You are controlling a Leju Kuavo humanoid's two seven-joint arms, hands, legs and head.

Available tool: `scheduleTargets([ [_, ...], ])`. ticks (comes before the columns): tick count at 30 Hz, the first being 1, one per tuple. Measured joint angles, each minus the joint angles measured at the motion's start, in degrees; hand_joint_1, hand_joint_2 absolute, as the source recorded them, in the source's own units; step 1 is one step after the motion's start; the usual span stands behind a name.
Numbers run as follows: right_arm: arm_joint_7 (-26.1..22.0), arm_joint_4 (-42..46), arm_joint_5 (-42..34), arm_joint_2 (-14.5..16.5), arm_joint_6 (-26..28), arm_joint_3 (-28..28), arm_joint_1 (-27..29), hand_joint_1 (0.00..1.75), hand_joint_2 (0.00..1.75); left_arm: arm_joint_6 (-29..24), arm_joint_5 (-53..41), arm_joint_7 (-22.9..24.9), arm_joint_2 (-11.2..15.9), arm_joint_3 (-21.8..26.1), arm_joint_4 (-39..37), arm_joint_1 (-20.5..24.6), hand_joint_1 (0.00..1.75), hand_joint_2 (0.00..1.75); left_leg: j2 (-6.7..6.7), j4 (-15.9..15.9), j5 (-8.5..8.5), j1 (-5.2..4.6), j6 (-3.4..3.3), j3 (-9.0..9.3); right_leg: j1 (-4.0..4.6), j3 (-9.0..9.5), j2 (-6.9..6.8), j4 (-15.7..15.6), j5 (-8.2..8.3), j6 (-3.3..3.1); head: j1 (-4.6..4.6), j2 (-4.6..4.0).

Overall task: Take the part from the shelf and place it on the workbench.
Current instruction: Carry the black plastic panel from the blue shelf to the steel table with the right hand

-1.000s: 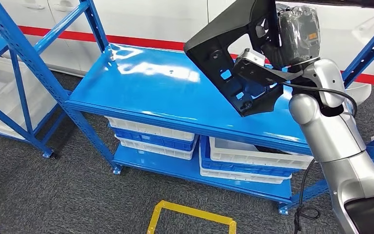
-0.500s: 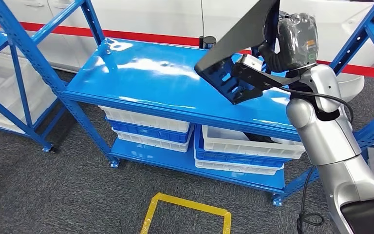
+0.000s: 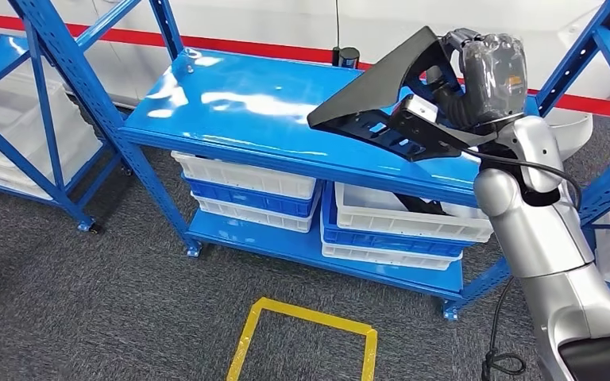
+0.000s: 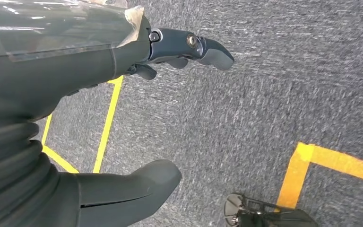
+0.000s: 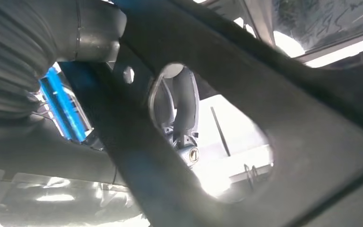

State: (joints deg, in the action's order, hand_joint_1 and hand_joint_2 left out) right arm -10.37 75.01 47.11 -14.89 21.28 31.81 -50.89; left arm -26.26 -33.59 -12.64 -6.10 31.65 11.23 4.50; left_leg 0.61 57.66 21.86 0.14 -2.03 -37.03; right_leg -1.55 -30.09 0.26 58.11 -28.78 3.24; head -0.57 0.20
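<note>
Right hand (image 3: 488, 75), wrapped in clear plastic film, grips a black moulded part (image 3: 381, 99) at its upper edge. The part is a broad, matte plastic panel, roughly triangular, smooth on its outer face and ribbed with cut-out holes on the underside. It is held lifted clear of the blue shelf (image 3: 246, 119), tilted, its wide end stretching out away from the hand over the glossy painted metal top. In the right wrist view the part (image 5: 246, 85) crosses close in front of the camera; a dark finger (image 5: 185, 113) shows through a rounded hole in it.

Below the hand, on the lower shelf level, stacked plastic trays sit side by side: white trays (image 3: 246, 181) and blue trays (image 3: 381, 246), with a dark item lying in the top white one nearest the arm. The silver arm (image 3: 540, 230) rises from below, a black cable looping beside it.

Left hand (image 4: 123, 94) hangs over grey speckled carpet (image 4: 288, 85), fingers apart from the thick grey thumb, nothing in them. Yellow tape lines (image 4: 312, 161) mark the carpet under it; the head view shows a yellow tape square (image 3: 302, 349) on the floor in front of the shelf.
</note>
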Motion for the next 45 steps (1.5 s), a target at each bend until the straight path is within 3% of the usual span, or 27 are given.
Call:
scheduleTargets([
  [3, 0.0, 0.0, 0.0, 0.0, 0.0, -0.1, 0.2, 1.75, 1.75, 0.0, 0.0, 0.0, 0.0, 0.0, 0.0, -0.1, 0.0, 1.75, -0.36, 0.7, -0.42, 0.08, 0.71, -0.96, -0.27, -0.92, 0.13, 0.0, 0.43, -1.24, -0.19, 0.0],
  [4, 0.0, 0.1, 0.0, 0.0, -0.1, -0.1, 0.2, 1.75, 1.75, 0.0, 0.0, 0.0, 0.1, 0.0, 0.0, -0.2, 0.0, 1.75, -0.41, 1.3, 0.43, 0.26, 1.01, -1.47, -0.41, -1.35, 0.07, 0.0, 0.84, -1.87, -0.35, 0.0],
  [5, 0.0, 0.1, 0.0, 0.1, -0.1, -0.1, 0.1, 1.75, 1.75, 0.1, 0.0, 0.0, 0.1, 0.0, 0.0, -0.2, 0.0, 1.75, -0.47, 3.3, 2.35, 0.42, 1.36, -2.38, -0.55, -1.86, 0.0, 0.0, 1.37, -2.56, -0.46, 0.0],
  [7, 0.0, 0.1, 0.0, 0.2, -0.1, -0.1, 0.1, 1.75, 1.75, 0.1, -0.1, 0.0, 0.0, 0.0, 0.0, -0.3, 0.0, 1.75, -0.52, 10.3, 7.78, 0.58, 1.93, -4.85, -0.41, -3.05, -0.06, 0.0, 2.41, -3.37, -0.66, 0.0],
  [8, 0.0, 0.1, 0.1, 0.2, -0.1, -0.1, 0.2, 1.75, 1.75, 0.1, -0.1, 0.0, 0.0, 0.0, 0.0, -0.3, 0.0, 1.75, -0.53, 14.1, 9.91, 0.62, 2.12, -5.95, -0.33, -3.68, -0.06, 0.0, 2.9, -3.44, -0.71, 0.0],
  [9, 0.0, 0.1, 0.1, 0.3, -0.1, -0.1, 0.2, 1.75, 1.75, 0.1, -0.1, 0.0, 0.1, 0.0, 0.0, -0.3, 0.0, 1.75, -0.52, 16.6, 10.81, 0.65, 2.17, -6.32, -0.27, -4.27, -0.05, 0.1, 3.35, -3.37, -0.71, 0.0],
  [10, 0.0, 0.1, 0.1, 0.3, -0.1, -0.1, 0.3, 1.75, 1.75, 0.2, -0.1, 0.0, 0.1, 0.0, 0.0, -0.3, 0.0, 1.75, -0.52, 17.2, 10.64, 0.66, 2.12, -5.72, -0.22, -4.82, -0.03, 0.1, 3.78, -3.25, -0.72, 0.0],
  [11, 0.0, 0.1, 0.1, 0.3, -0.1, -0.1, 0.4, 1.75, 1.75, 0.3, -0.1, 0.0, 0.1, 0.0, 0.0, -0.3, 0.0, 1.75, -0.52, 15.4, 9.6, 0.66, 1.97, -3.91, -0.2, -5.3, 0.0, 0.1, 4.18, -3.07, -0.72, 0.0],
  [13, 0.0, 0.2, 0.3, 0.3, 0.0, -0.1, 0.5, 1.75, 1.75, 0.3, -0.1, -0.1, 0.1, 0.0, 0.0, -0.1, 0.0, 1.75, -0.65, 7.5, 7.62, 0.61, 1.46, 2.1, -0.13, -6.01, 0.04, 0.1, 4.9, -2.65, -0.73, 0.0],
  [15, 0.0, 0.6, 0.5, 0.3, 0.0, -0.2, 0.6, 1.75, 1.75, 0.3, -0.1, -0.1, 0.1, 0.0, 0.0, 0.0, 0.0, 1.75, -0.85, 1.6, 7.08, 0.28, 0.89, 6.09, -0.03, -6.3, -0.05, 0.0, 5.59, -2.0, -0.58, 0.0],
  [18, 0.0, 0.9, 0.7, 0.3, 0.0, -0.3, 0.8, 1.75, 1.75, 0.3, -0.2, -0.1, 0.1, 0.0, 0.0, 0.0, 0.0, 1.75, -0.75, 0.0, 6.2, -0.13, -0.13, 6.25, 0.06, -6.51, -0.19, -0.4, 6.57, -0.76, -0.57, 0.0],
  [19, 0.0, 1.0, 0.7, 0.2, 0.0, -0.3, 1.0, 1.75, 1.75, 0.3, -0.2, -0.1, 0.1, 0.0, 0.0, 0.1, 0.0, 1.75, -0.62, -0.6, 5.49, -0.11, -0.56, 6.05, 0.17, -6.96, -0.2, 0.0, 6.09, -0.62, -0.56, 0.0],
  [21, 0.0, 1.1, 0.7, 0.0, 0.0, -0.5, 1.1, 1.75, 1.75, 0.2, -0.2, -0.1, 0.0, 0.0, 0.0, 0.1, 0.0, 1.75, -0.35, -1.5, 3.86, 0.01, -1.4, 5.28, 0.39, -8.75, -0.24, 3.8, 2.74, -1.15, -0.28, 0.0],
  [23, 0.0, 1.1, 0.8, 0.0, 0.0, -0.5, 1.4, 1.75, 1.75, 0.3, -0.3, 0.0, 0.0, 0.0, 0.0, 0.1, 0.0, 1.75, -0.21, -1.5, 2.69, -0.23, -1.8, 3.91, 0.38, -11.11, -0.23, 11.3, -1.79, -1.71, -0.01, 0.0],
  [24, 0.0, 1.1, 0.8, 0.0, 0.0, -0.6, 1.6, 1.75, 1.75, 0.3, -0.4, 0.0, -0.1, 0.0, 0.0, 0.1, 0.0, 1.75, -0.16, -1.5, 2.15, -0.31, -1.85, 3.16, 0.39, -11.72, -0.23, 14.4, -3.09, -1.59, 0.06, 0.0],
  [26, 0.0, 1.1, 0.8, 0.0, 0.0, -0.6, 2.2, 1.75, 1.75, 0.4, -0.5, 0.0, -0.1, 0.0, 0.0, 0.1, 0.0, 1.75, -0.1, -1.4, 1.16, -0.42, -1.74, 1.8, 0.42, -9.97, -0.23, 15.0, -2.65, -0.71, 0.09, 0.0],
  [28, 0.0, 1.2, 0.9, -0.1, 0.0, -0.8, 2.4, 1.75, 1.75, 0.4, -0.6, -0.1, -0.2, 0.0, 0.0, 0.1, 0.0, 1.75, -0.11, -1.0, 0.39, -0.5, -1.37, 0.59, 0.43, -4.18, -0.28, 7.4, -0.86, -0.13, 0.1, 0.0],
  [30, 0.0, 1.4, 1.1, -0.1, 0.0, -1.1, 2.5, 1.75, 1.75, 0.4, -0.7, -0.1, -0.2, 0.0, 0.0, 0.1, 0.0, 1.75, -0.14, -0.4, -0.25, -0.63, -0.84, -0.32, 0.82, 0.55, -0.23, 0.3, -0.58, -0.52, 0.07, 0.0],
  [32, 0.0, 1.6, 1.2, -0.2, 0.0, -1.3, 2.7, 1.75, 1.75, 0.4, -0.8, -0.1, -0.2, 0.0, 0.0, 0.1, 0.0, 1.75, -0.2, -0.2, -0.91, -0.73, -0.24, -0.72, 1.21, 1.13, -0.12, -1.3, -0.65, -1.3, 0.0, 0.0],
  [33, 0.0, 1.7, 1.2, -0.2, 0.0, -1.4, 2.8, 1.75, 1.75, 0.4, -0.9, -0.1, -0.1, 0.0, 0.0, 0.0, 0.0, 1.75, -0.26, -0.1, -1.17, -0.69, 0.03, -0.91, 0.84, 0.66, -0.16, -1.4, -0.31, -1.74, -0.03, 0.0],
  [35, 0.0, 1.7, 1.2, -0.3, 0.0, -1.4, 2.8, 1.75, 1.75, 0.4, -0.9, -0.1, -0.1, 0.0, 0.0, 0.0, 0.0, 1.75, -0.46, 1.3, 0.65, -0.51, 0.65, -1.91, 0.13, 0.06, -0.31, -1.5, 0.66, -2.89, -0.2, 0.0],
  [37, 0.0, 1.8, 1.2, -0.2, 0.0, -1.4, 2.9, 1.75, 1.75, 0.4, -1.0, -0.1, -0.1, 0.0, 0.0, 0.0, 0.0, 1.75, -0.63, 7.2, 5.93, -0.13, 1.48, -4.01, -0.04, -0.85, -0.43, -1.5, 1.79, -3.67, -0.4, 0.0],
  [39, 0.0, 1.8, 1.3, -0.3, 0.0, -1.5, 3.1, 1.75, 1.75, 0.5, -1.2, -0.1, -0.1, 0.0, 0.0, 0.0, 0.0, 1.75, -0.68, 14.9, 10.21, 0.32, 2.2, -6.07, 0.02, -2.17, -0.43, -1.4, 2.84, -3.71, -0.49, 0.0],
  [40, 0.0, 1.8, 1.3, -0.3, 0.0, -1.5, 3.3, 1.75, 1.75, 0.5, -1.2, -0.1, -0.1, 0.0, 0.0, 0.0, 0.0, 1.75, -0.67, 16.8, 10.66, 0.54, 2.4, -6.09, 0.02, -2.78, -0.41, -1.4, 3.3, -3.59, -0.5, 0.0],
  [41, 0.0, 1.8, 1.3, -0.3, 0.0, -1.5, 3.4, 1.75, 1.75, 0.5, -1.2, -0.1, -0.1, 0.0, 0.0, 0.0, 0.0, 1.75, -0.67, 16.8, 10.14, 0.75, 2.55, -5.13, -0.01, -3.33, -0.38, -1.3, 3.72, -3.41, -0.51, 0.0],
  [42, 0.0, 1.8, 1.3, -0.3, 0.0, -1.5, 3.6, 1.75, 1.75, 0.5, -1.2, -0.1, -0.1, 0.0, 0.0, 0.0, 0.0, 1.75, -0.66, 14.4, 8.91, 0.91, 2.6, -2.99, -0.06, -3.81, -0.35, -1.3, 4.09, -3.21, -0.52, 0.0],
  [45, 0.0, 2.1, 1.4, -0.4, 0.0, -1.7, 3.7, 1.75, 1.75, 0.5, -1.2, -0.1, 0.0, 0.0, 0.0, 0.1, 0.0, 1.75, -0.8, 2.7, 6.56, 0.96, 2.15, 5.5, 0.0, -4.73, -0.3, -1.2, 5.06, -2.26, -0.59, 0.0],
])
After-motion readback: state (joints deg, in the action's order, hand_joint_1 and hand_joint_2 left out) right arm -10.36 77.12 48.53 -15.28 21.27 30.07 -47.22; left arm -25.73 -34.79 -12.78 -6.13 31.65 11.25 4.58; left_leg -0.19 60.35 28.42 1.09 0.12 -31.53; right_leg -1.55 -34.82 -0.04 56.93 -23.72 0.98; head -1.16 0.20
